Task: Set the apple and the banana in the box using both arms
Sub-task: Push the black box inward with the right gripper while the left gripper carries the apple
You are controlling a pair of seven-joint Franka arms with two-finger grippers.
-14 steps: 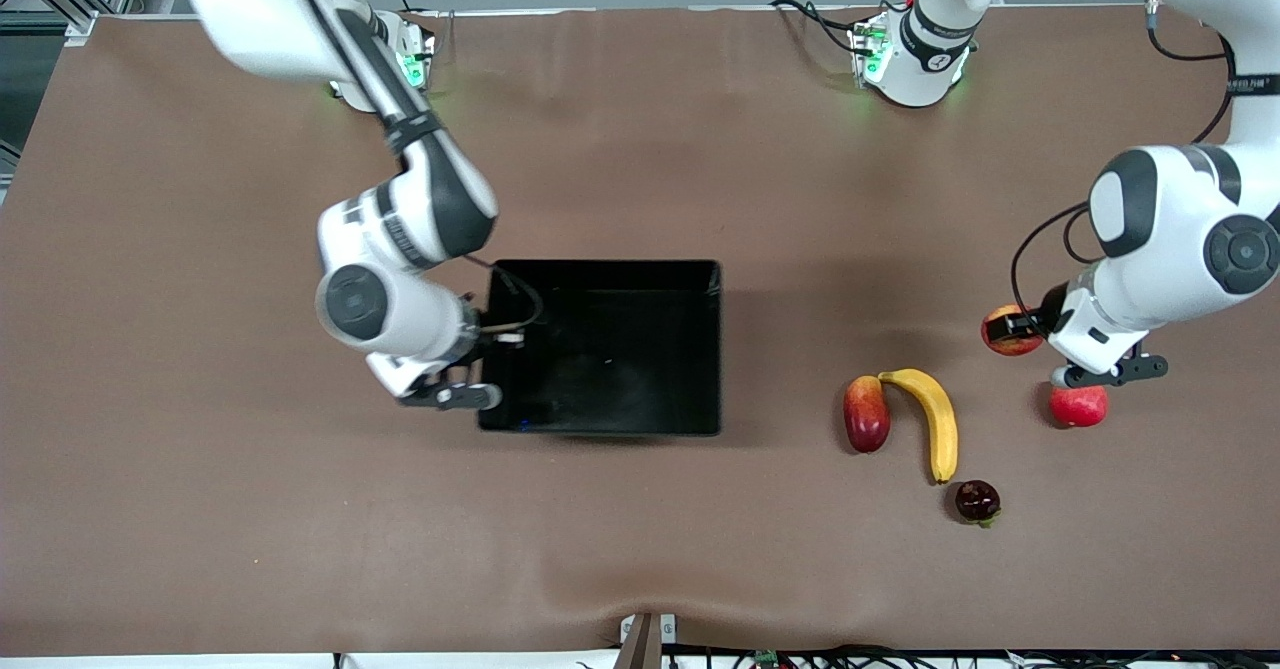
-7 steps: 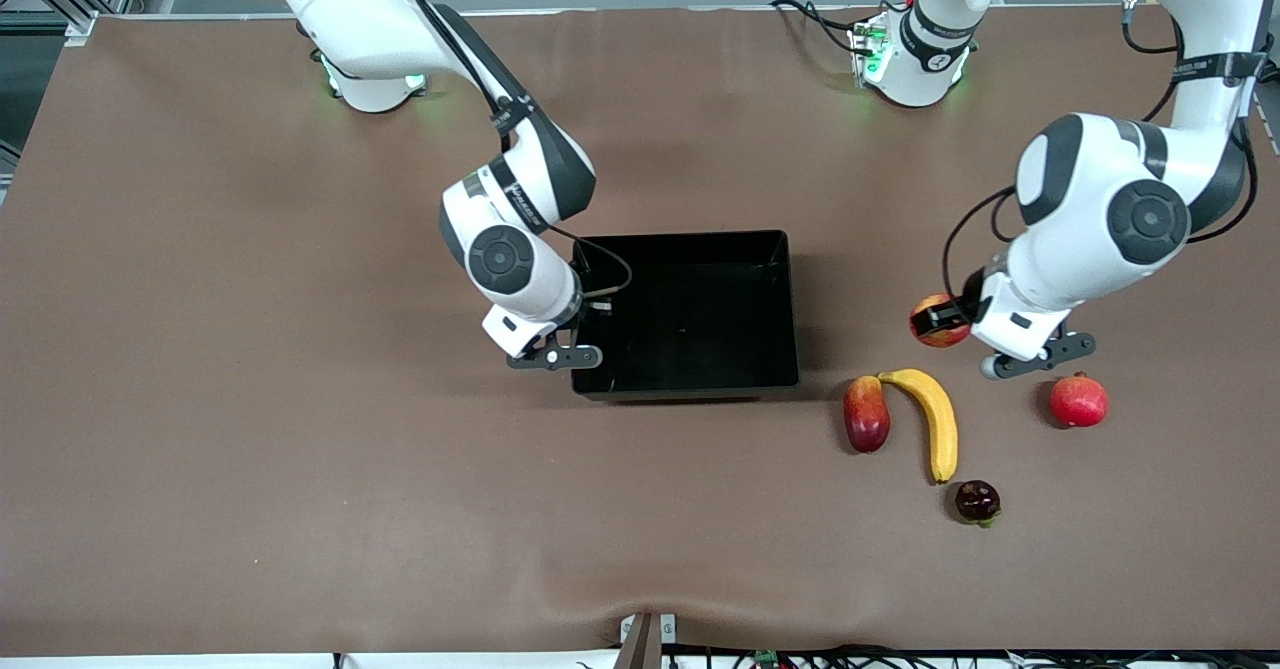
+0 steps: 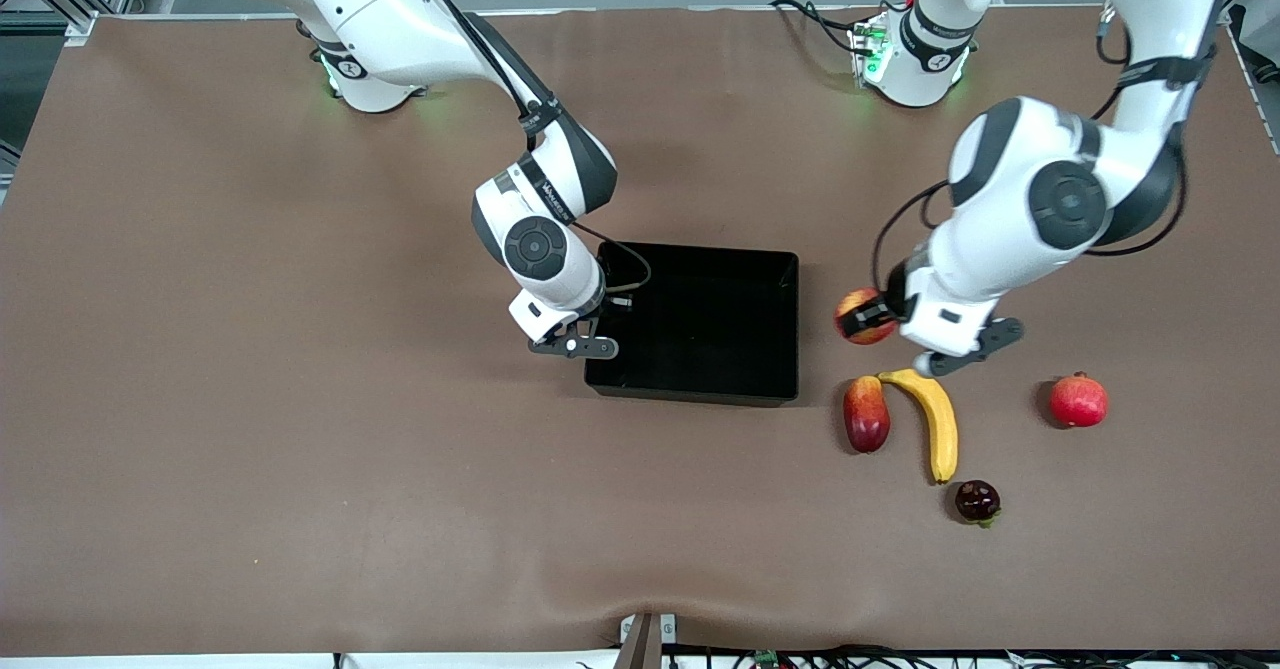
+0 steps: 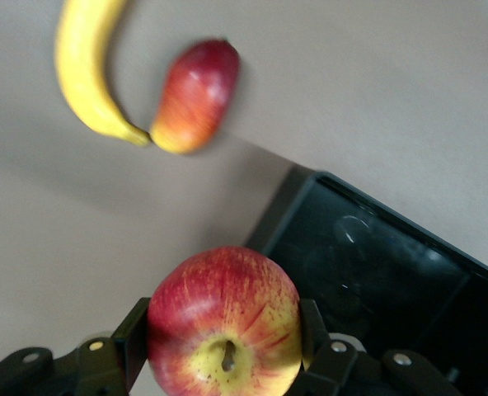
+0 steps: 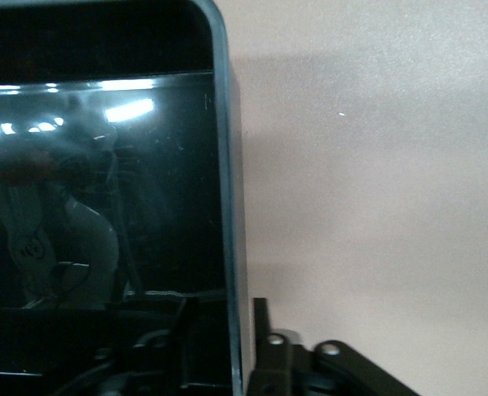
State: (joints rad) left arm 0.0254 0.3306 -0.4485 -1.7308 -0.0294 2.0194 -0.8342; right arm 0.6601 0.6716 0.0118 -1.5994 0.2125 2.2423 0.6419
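Our left gripper (image 4: 224, 346) grips the apple (image 4: 224, 322) beside the box (image 3: 700, 389); we straddle its wall with the right gripper (image 5: 227, 346), grip state unclear.

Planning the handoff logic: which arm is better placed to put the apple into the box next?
Left. The left gripper already holds the apple beside the box; the right gripper is at the box's wall.

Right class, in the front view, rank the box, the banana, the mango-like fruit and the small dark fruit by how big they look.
1. Black box, by far the largest.
2. Banana, the longest fruit.
3. Red-yellow mango-like fruit, shorter but thicker than the banana.
4. Small dark fruit, the smallest.
All lie on the table, so the comparison is fair.
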